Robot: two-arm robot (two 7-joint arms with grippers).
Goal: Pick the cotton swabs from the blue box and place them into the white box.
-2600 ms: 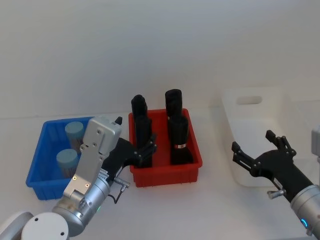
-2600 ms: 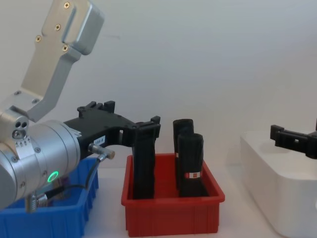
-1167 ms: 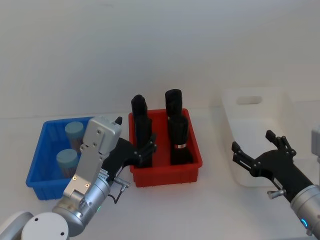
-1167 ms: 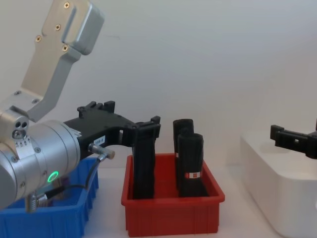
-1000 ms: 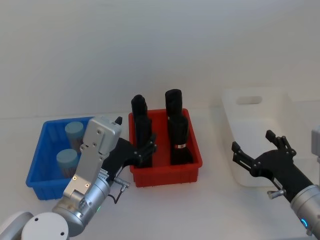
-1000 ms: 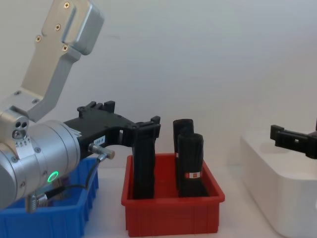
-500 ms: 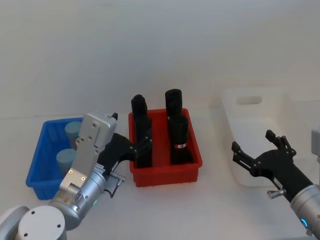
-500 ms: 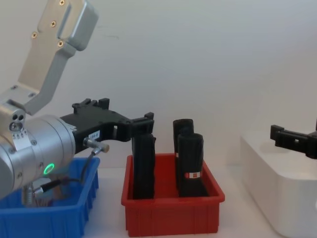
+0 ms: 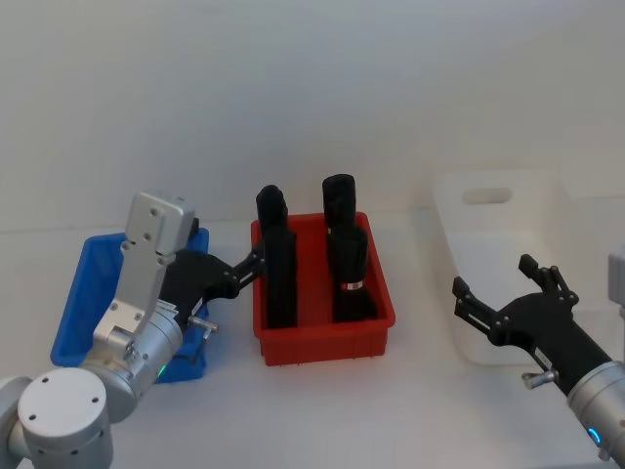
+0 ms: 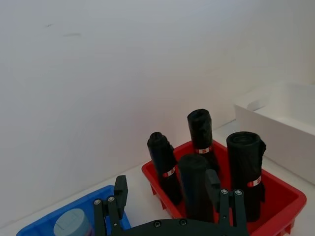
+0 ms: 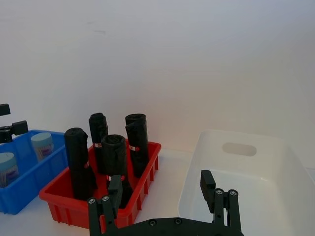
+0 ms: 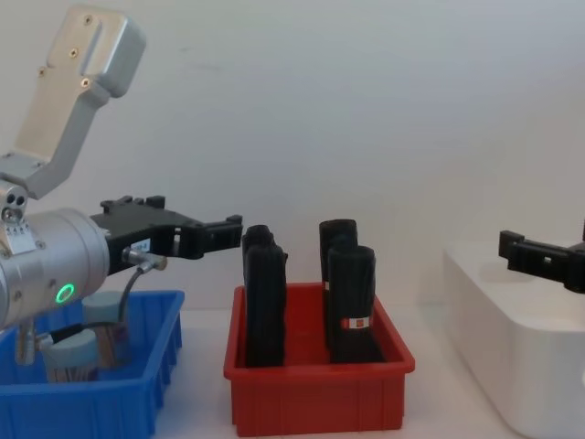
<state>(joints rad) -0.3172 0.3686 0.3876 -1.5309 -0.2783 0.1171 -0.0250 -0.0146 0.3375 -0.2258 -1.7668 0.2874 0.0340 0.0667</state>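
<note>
Wrapping the black rolls (image 9: 348, 264) in the red bin (image 9: 322, 344) are red-and-white bands whose print cannot be read. A white sticker (image 12: 139, 246) on the left tool (image 9: 244, 270) is likewise illegible. The left tool is held in the air over the right rim of the blue box (image 9: 80, 293), its fingers spread wide and empty, the tips just beside the top of the nearest roll. The cotton swabs (image 11: 42, 145) are seen upright inside the blue box, two pale lids showing, with the left arm hanging over them. The right tool (image 9: 493, 277) is held above the surface (image 9: 420, 391) at the near left corner of the white box (image 9: 532, 195), fingers spread and empty. A narrow gap is left between the blue box and the red bin. A wider bare strip of surface is left between the red bin and the white box.
</note>
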